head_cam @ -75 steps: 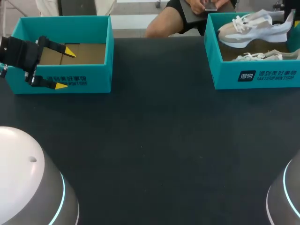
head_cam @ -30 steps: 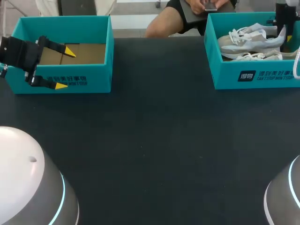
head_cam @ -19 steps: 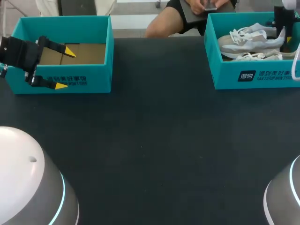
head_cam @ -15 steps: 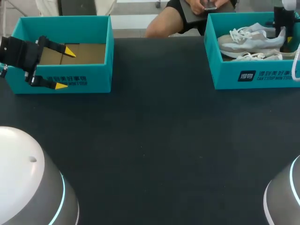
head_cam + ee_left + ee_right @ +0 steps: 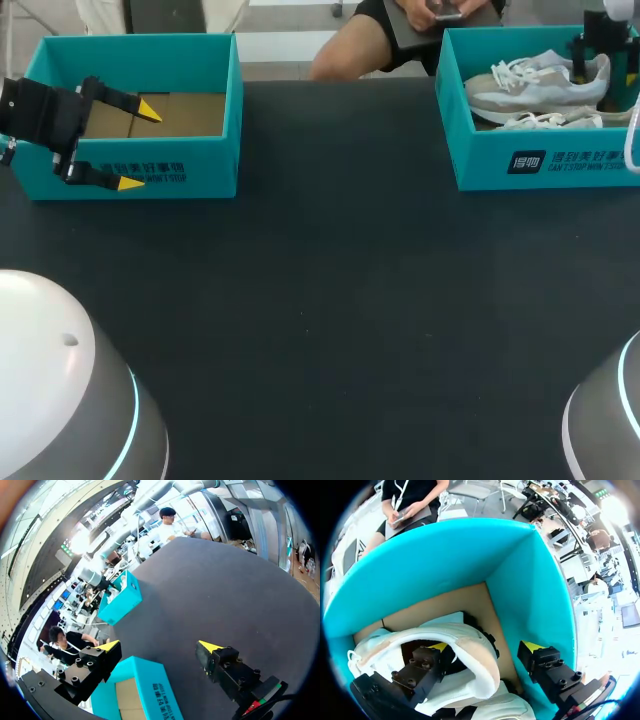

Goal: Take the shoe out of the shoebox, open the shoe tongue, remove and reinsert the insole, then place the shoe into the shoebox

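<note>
upper right of the frame: the shoe sits in the right shoebox, over a second shoe. the right jaws stand apart — one finger inside the heel opening, the other outside, not touching. upper left, the left jaws are apart too — in the air above the left shoebox.

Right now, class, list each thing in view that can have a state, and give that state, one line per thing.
Left box: open, no lid, empty.
Right box: open, no lid, holds two shoes.
Upper shoe: in the right box, above the other shoe.
Lower shoe: lying in the right box.
Left gripper: open, in the air above the left box.
Right gripper: open, one finger inside the upper shoe.
</note>
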`<state>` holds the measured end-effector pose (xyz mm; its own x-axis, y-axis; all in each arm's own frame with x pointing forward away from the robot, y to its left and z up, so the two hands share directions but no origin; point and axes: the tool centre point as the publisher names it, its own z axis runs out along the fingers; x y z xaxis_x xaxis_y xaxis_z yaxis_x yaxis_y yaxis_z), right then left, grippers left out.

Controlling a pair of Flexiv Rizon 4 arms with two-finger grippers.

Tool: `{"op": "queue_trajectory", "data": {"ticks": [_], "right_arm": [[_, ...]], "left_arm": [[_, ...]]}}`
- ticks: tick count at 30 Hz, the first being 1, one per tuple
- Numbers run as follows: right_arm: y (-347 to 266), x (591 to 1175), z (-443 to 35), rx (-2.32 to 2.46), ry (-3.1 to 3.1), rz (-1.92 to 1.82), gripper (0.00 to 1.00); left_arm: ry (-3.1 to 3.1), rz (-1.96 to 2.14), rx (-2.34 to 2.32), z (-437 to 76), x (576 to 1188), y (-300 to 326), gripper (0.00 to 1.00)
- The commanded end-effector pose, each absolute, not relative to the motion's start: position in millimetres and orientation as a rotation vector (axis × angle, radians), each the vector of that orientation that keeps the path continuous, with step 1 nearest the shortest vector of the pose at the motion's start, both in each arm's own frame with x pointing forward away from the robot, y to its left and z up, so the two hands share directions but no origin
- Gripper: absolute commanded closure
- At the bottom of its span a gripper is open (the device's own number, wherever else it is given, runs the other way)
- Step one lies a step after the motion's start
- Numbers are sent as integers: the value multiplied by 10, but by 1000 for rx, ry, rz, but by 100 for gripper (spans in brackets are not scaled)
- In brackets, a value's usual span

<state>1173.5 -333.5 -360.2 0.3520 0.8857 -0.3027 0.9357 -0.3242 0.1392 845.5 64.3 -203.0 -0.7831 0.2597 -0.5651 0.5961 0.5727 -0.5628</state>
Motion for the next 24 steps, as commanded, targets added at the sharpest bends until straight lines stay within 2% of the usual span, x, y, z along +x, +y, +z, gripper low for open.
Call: {"op": "queue_trajectory", "data": {"ticks": [1,9,24], "right_arm": [[-3307,11711,-3483,2338,1612,-226,15],[-3294,11702,-3244,2309,1618,-193,2],[-3061,11274,-2706,2303,1635,-143,0]], "left_arm": [[2387,-1077,690,-2026,8453,640,0],[2387,-1077,690,-2026,8453,640,0],[2387,-1077,690,-2026,8453,640,0]]}}
